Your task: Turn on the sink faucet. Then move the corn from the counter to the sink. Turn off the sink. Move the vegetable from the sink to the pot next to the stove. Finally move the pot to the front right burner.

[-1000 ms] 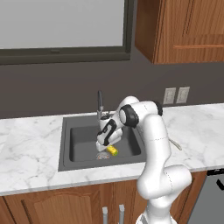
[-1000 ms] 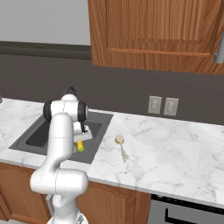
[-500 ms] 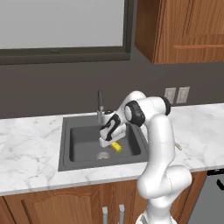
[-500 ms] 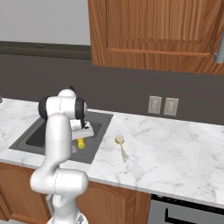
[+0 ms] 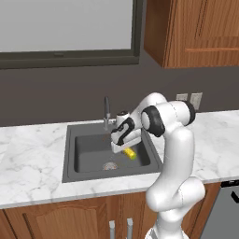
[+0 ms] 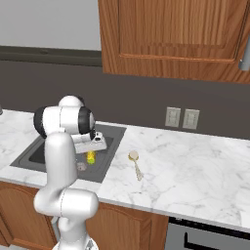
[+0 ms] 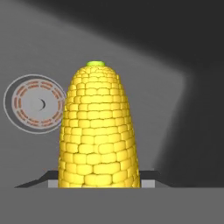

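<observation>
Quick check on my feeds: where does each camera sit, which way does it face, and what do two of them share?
Left base view: behind the arm's left, facing sink, faucet; arm rises lower right, hand over basin.
Right base view: behind its right, facing counter, spoon; arm lower left.
Hand view: on the hand, looking along corn toward drain.
Both base views share sink and corn.

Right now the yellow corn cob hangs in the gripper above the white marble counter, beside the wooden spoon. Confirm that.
Not quite. The yellow corn cob is in the gripper, but over the dark grey sink basin, not the counter. The hand view shows the round drain beside it. The wooden spoon lies apart on the white marble counter.
</observation>
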Tool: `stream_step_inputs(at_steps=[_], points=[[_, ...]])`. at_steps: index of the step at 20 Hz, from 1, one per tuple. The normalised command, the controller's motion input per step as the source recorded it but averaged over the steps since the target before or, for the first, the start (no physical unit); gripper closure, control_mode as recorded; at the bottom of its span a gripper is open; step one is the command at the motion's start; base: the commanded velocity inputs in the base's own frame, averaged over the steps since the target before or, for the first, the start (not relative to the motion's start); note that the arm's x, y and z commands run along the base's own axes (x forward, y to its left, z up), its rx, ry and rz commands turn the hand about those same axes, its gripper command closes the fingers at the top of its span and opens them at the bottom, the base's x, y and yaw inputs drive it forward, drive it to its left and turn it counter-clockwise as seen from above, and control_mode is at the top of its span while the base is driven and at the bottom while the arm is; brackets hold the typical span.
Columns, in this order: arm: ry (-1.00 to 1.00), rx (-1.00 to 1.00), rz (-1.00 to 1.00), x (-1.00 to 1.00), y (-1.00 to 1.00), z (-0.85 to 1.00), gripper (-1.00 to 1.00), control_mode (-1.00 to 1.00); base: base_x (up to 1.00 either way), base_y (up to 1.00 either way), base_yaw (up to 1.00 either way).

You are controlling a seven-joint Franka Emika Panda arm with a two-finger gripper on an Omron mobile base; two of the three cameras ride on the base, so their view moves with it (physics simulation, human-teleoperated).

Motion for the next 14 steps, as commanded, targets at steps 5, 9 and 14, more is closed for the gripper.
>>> stream_step_inputs(at_steps=[5,9,14], points=[[0.00,0.00,-0.09,-0.32,-0.14,0.68,1.00,-1.00,0.00,0.00,0.00],[0.00,0.00,-0.09,-0.34,-0.18,0.64,1.00,-1.00,0.00,0.00,0.00],[0.00,0.00,-0.08,-0.36,-0.18,0.65,1.00,-1.00,0.00,0.00,0.00]])
